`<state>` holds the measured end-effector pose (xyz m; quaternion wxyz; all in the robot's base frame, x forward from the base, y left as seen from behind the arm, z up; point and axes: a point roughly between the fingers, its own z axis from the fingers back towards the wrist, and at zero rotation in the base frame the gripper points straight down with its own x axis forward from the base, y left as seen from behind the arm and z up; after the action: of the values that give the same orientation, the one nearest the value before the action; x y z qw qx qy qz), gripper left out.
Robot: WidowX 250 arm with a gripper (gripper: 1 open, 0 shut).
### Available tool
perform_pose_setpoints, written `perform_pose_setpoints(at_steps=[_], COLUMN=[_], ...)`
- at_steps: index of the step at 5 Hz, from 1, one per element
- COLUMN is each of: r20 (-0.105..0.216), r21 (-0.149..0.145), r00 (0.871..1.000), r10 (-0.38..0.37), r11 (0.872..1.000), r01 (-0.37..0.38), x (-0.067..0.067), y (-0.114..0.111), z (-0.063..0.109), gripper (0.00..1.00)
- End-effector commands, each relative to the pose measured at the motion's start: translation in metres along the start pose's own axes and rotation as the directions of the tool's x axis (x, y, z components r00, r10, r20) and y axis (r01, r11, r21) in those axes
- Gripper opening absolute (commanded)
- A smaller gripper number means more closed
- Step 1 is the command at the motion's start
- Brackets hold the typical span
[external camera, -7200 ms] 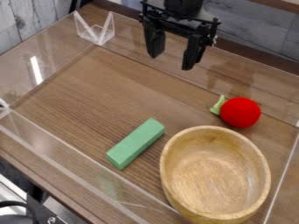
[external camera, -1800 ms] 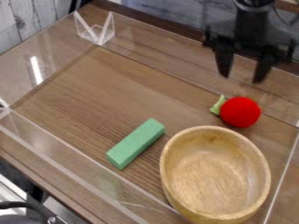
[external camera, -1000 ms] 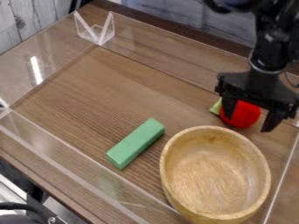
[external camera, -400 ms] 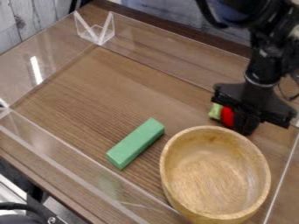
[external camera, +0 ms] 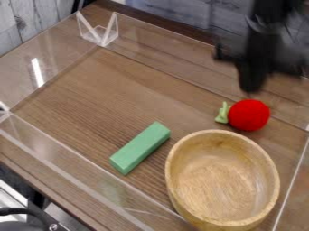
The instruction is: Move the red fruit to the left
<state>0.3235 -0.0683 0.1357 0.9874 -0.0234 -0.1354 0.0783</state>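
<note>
Evidently the closed end effector (external camera: 252, 79) hovers above the red fruit (external camera: 248, 115).

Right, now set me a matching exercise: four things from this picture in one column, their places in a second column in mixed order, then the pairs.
Things:
1. red fruit
2. green block
3. wooden bowl
4. gripper

Places:
A. at the near right of the table, the largest thing on it
B. in the air above the red fruit, blurred
C. lying flat to the left of the wooden bowl
D. on the table just behind the wooden bowl, near the right edge

Pairs: 1-D, 2-C, 3-A, 4-B
</note>
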Motion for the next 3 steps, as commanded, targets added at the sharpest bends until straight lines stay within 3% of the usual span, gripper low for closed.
perform_pose_setpoints(at_steps=[1, 2, 3], r20=[0.051, 0.032, 0.017], r21=[-0.032, -0.012, 0.01], r00=[0.998, 0.999, 1.0], r10=[-0.025, -0.009, 0.006], r11=[0.999, 1.0, 1.0], r01=[0.027, 0.009, -0.006], x=[0.016, 0.004, -0.008], y=[0.009, 0.001, -0.01], z=[0.016, 0.002, -0.014], gripper=[0.0, 1.0, 1.0])
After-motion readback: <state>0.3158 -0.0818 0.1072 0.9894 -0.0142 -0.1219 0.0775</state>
